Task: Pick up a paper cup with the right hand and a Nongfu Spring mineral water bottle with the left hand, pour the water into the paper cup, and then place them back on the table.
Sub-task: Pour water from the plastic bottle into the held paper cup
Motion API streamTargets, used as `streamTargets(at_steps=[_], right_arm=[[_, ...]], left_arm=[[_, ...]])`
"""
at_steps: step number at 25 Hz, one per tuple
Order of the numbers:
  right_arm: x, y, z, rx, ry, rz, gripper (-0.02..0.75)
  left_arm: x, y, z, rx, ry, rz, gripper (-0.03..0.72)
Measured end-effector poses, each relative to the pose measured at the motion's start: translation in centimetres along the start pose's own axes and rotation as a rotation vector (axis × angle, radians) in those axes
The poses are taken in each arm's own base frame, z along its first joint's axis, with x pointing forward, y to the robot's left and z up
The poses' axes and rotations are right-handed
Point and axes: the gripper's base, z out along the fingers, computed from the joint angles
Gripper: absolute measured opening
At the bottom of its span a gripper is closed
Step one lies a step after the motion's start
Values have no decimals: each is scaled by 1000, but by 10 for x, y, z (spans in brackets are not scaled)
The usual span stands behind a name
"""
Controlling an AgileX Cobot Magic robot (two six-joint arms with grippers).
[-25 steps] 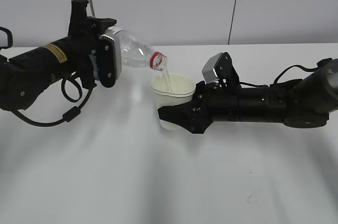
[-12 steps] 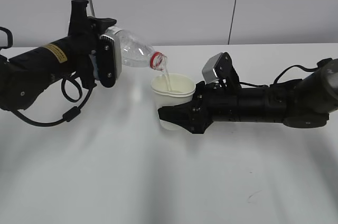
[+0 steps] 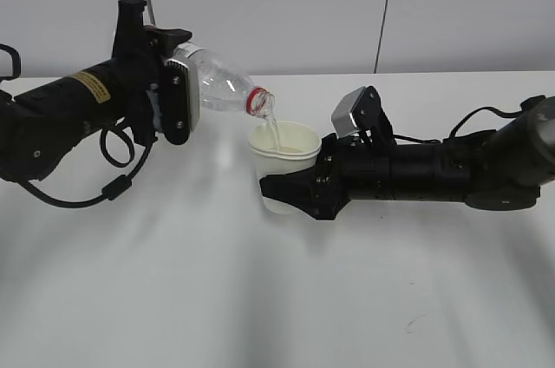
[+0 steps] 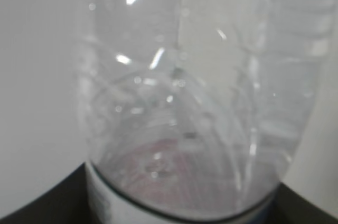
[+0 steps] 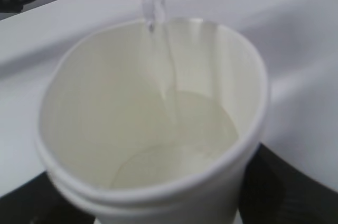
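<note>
My left gripper [image 3: 173, 95] is shut on the clear water bottle [image 3: 218, 83], which is tipped with its red neck ring down to the right, above the cup. A thin stream of water runs from its mouth into the paper cup [image 3: 283, 164]. My right gripper [image 3: 290, 190] is shut on the cup and holds it upright just above the white table [image 3: 260, 299]. In the left wrist view the bottle [image 4: 200, 102] fills the frame. In the right wrist view the cup [image 5: 153, 129] holds water at its bottom and the stream falls into it.
A small dark scuff mark [image 3: 414, 323] lies on the table at the front right. A grey panelled wall [image 3: 347, 3] stands behind the table's far edge.
Both arms hold still. Water keeps running from the bottle into the cup.
</note>
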Motion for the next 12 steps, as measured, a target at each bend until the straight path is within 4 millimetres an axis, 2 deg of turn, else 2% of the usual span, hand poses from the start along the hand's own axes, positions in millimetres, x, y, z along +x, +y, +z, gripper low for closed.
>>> streamTargets(at_steps=[12], right_arm=[[0,0,0,2,3,-2,517]], left_arm=[[2,1,0,-7,17,-16,403]])
